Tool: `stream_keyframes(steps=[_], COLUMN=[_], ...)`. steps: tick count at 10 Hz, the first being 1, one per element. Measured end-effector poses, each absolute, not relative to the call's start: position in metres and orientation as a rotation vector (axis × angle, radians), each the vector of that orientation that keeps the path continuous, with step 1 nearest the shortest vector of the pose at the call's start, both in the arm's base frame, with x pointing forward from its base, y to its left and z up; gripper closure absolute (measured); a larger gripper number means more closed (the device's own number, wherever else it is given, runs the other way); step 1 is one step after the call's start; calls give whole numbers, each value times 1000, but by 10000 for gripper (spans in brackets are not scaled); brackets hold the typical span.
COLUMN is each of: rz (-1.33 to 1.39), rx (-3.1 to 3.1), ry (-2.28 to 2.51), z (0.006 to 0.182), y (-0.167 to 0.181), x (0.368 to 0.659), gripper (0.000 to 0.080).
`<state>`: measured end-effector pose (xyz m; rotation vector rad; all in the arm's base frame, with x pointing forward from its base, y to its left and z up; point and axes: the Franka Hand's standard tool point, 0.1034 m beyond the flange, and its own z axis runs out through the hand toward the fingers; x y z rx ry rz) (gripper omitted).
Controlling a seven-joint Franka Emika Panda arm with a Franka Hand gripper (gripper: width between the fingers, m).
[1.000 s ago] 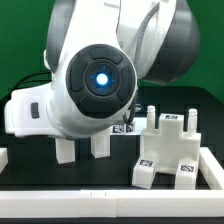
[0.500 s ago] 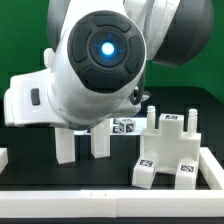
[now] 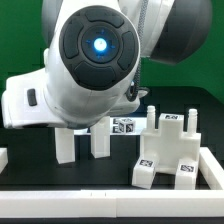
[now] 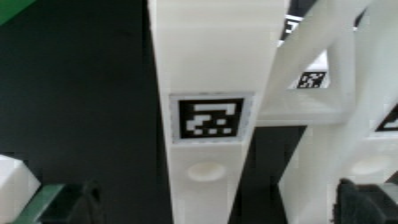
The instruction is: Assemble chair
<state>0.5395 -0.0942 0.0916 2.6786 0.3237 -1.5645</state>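
Observation:
In the wrist view a long white chair bar with a black square tag and a round peg hole runs between my gripper's dark fingers. They stand wide apart and do not touch it. A second white frame part lies beside it, close to the other finger. In the exterior view the arm hides the gripper. Two white posts show under the arm, and a white tagged chair piece with pegs stands at the exterior view's right.
A small tagged white part sits behind the posts. A white rail runs along the front of the black table, and another along the exterior view's right side. A green wall stands behind.
The arm's big joint with the blue light has risen and tilted in the exterior view, uncovering more of the posts beneath. The chair parts have not moved.

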Motion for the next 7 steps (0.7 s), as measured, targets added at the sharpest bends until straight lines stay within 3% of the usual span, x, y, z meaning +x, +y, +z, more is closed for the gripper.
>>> stream_keyframes(steps=[3,4,5,7], rz=[-1691,-1676,-1651,-1680], rx=[2870,2917,3022,3084], ry=[137,104,24,-78], z=[124,115,121,126], y=[-108,-116,-123,-127], x=[524,539,546,530], gripper=[150,150,150,150])
